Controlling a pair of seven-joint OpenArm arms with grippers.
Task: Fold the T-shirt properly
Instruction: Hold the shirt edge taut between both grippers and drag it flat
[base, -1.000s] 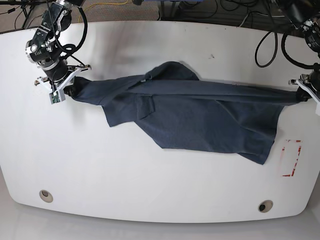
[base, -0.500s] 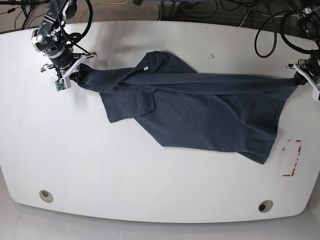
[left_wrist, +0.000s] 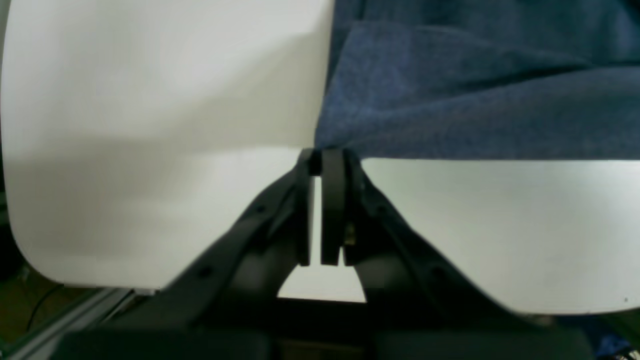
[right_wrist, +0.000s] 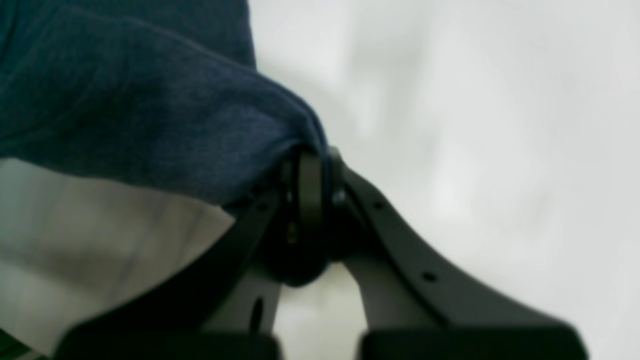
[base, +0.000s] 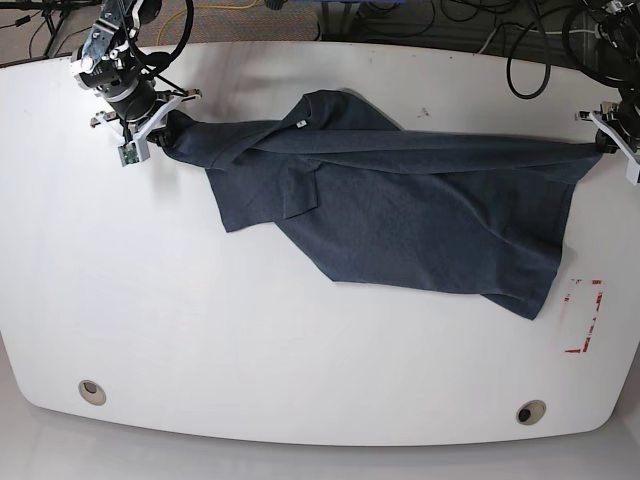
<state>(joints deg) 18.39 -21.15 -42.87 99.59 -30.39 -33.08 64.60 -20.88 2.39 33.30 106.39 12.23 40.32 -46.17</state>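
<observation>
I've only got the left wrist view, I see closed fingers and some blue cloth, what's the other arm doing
Observer: The right gripper is shut on the opposite end of the T-shirt, near the table's far corner.
Operator: Is the cloth lying flat between them?
Observer: No. In the base view it is stretched into a taut band along its far edge, and the rest drapes toward the near side in a crooked flap.
Operator: Anything else on the table?
Observer: A red-outlined marking sits near the shirt's lowest corner, below the left gripper.
</observation>
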